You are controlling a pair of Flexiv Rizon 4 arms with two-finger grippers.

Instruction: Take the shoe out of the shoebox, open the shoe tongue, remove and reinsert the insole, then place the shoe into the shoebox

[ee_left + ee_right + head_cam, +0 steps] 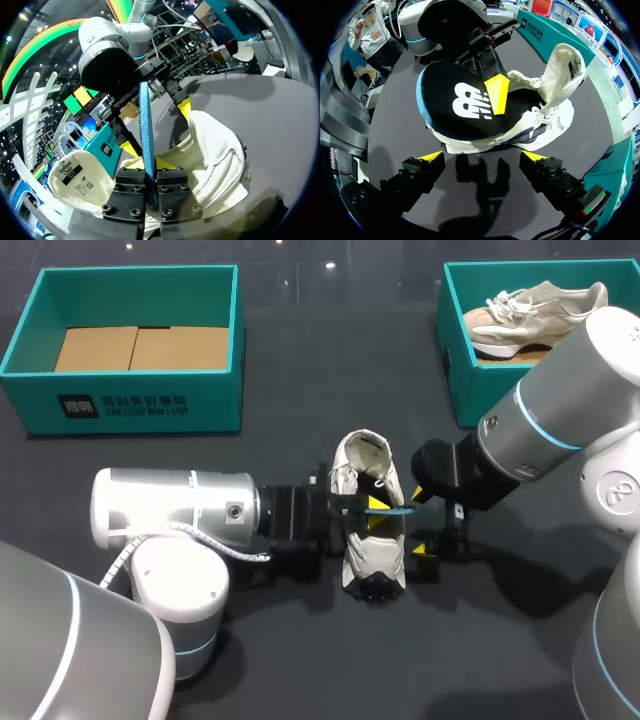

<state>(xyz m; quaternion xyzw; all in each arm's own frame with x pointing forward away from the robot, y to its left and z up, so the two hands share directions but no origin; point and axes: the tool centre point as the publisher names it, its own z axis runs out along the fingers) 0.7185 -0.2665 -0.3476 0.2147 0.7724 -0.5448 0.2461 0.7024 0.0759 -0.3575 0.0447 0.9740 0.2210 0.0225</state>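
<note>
A cream sneaker (365, 540) lies on the dark table at the middle, its tongue (362, 452) pulled up. My left gripper (375, 512) comes in from the left and is shut on the insole (457, 100), which is black on top with a blue underside. The insole stands on edge over the shoe's opening. In the left wrist view the blue insole (146, 125) runs out between the closed fingers (131, 190), with the sneaker (215, 150) beside it. My right gripper (425, 525) stands open just right of the shoe. In its own view the right gripper (484, 157) has nothing between its fingers.
A teal shoebox (25, 340) with cardboard in it stands at the back left. Another teal shoebox (455, 360) at the back right holds a second sneaker (535, 315). My left arm's white body (170, 510) lies across the front left.
</note>
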